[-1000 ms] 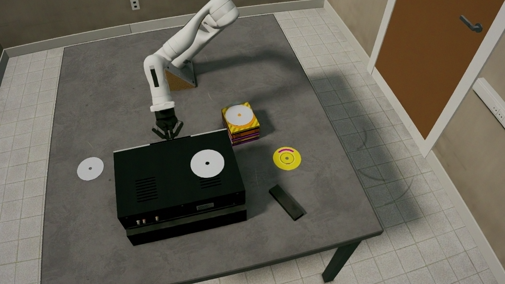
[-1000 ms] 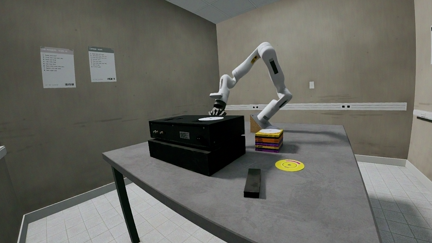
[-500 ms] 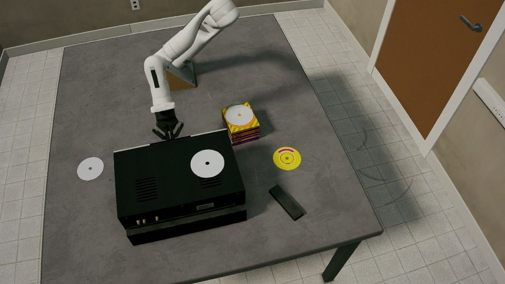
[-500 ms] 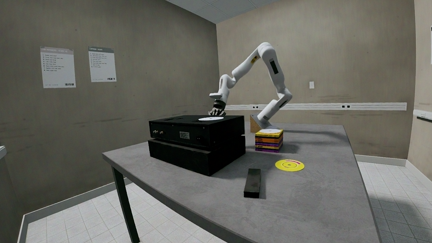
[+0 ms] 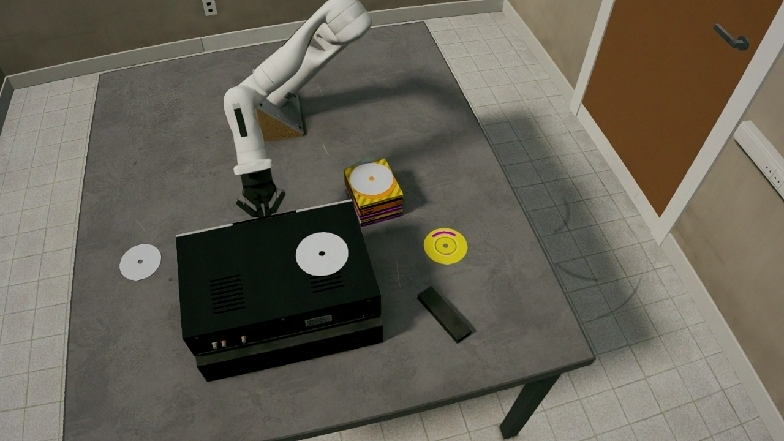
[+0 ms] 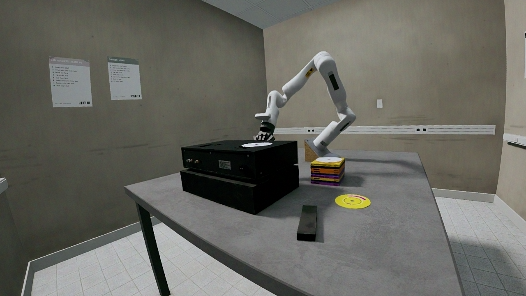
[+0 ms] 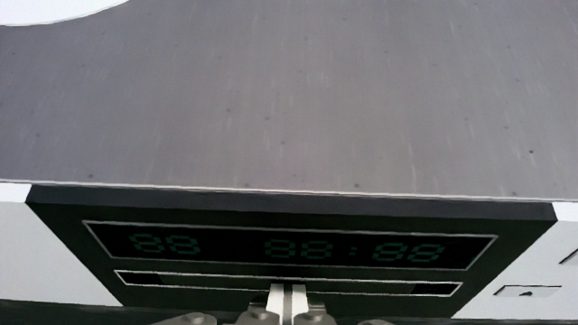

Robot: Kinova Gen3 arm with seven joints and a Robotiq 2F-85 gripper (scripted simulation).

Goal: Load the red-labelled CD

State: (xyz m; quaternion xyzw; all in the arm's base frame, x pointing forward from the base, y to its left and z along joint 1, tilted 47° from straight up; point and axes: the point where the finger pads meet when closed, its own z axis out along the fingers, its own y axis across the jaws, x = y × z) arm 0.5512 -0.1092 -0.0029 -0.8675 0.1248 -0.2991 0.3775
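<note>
The black CD player (image 5: 257,274) (image 6: 273,158) (image 7: 289,99) stands upright on a black box. In the wrist view its tray front (image 7: 203,281) lies in the slot below the display, about level with the face, with small dark gaps at both ends. The tray looks closed; its recess is hidden. My gripper (image 5: 263,211) (image 6: 264,139) (image 7: 287,308) is shut with nothing between the fingertips, which are at the middle of the tray front. Whether they touch it I cannot tell. No red label shows in any view.
A white disc (image 5: 309,263) (image 6: 256,144) (image 7: 45,9) lies on the player. Another white disc (image 5: 131,268) lies on the table. A case stack (image 5: 381,211) (image 6: 327,171) bears a disc. A yellow disc (image 5: 433,249) (image 6: 342,201) and black remote (image 5: 444,315) (image 6: 307,220) lie beside the player.
</note>
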